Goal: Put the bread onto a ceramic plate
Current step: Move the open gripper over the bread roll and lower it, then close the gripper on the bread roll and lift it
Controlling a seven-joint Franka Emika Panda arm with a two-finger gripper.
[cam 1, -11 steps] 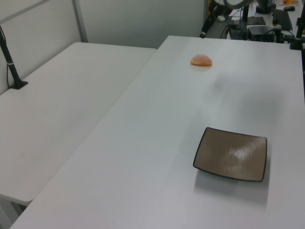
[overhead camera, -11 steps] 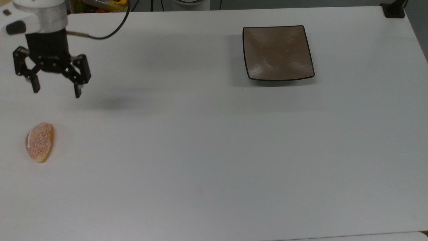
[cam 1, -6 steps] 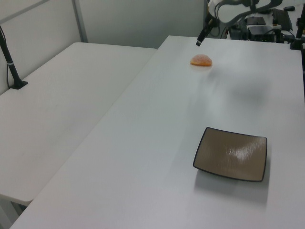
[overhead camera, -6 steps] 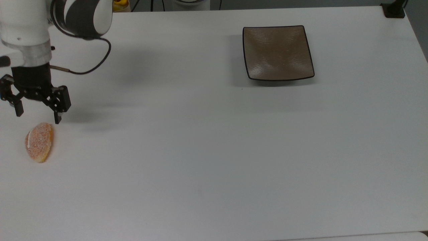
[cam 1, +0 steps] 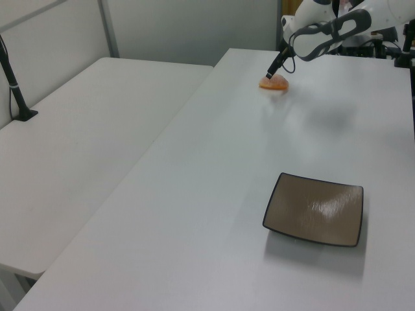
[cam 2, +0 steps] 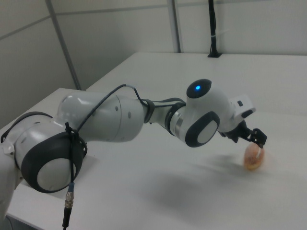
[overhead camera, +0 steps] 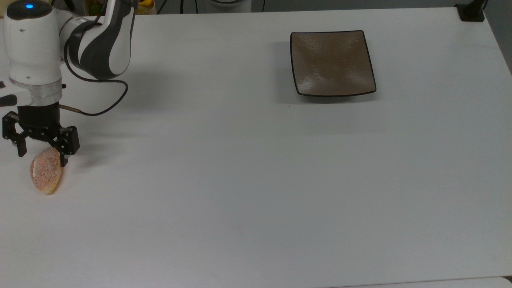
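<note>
The arm (cam 2: 110, 117) is glossy white with rounded dark-grey joint caps — one large cap sits low at the right view's left. A blue light (cam 2: 197, 87) glows on the last white joint. A thin black cable (overhead camera: 102, 94) loops from the wrist, and another runs down past the big cap. Below a pale translucent ring, the gripper (overhead camera: 41, 157) is black — open linkage bars ending in two slim fingers (overhead camera: 64, 158).

The gripper (overhead camera: 42, 158) has come down toward the desk's near-left area, open fingers now above the bread (overhead camera: 46, 176).
</note>
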